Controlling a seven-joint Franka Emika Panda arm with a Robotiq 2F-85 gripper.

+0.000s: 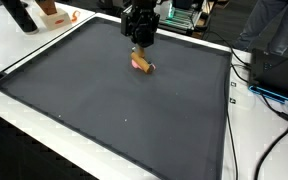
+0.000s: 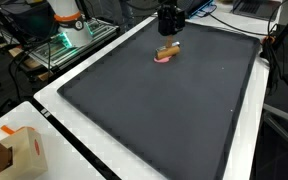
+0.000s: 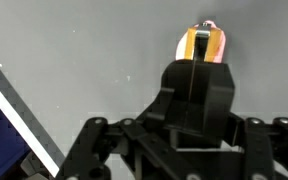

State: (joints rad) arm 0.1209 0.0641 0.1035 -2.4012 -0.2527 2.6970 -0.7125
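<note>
Wrist view: tool (image 3: pixel 195 64) clenched on a wooden toy, above the dark mat (image 3: pixel 84 60).

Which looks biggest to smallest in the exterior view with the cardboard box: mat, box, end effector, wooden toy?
1. the dark mat, by far
2. the cardboard box, though nearness to the camera inflates it
3. the end effector
4. the wooden toy
</note>
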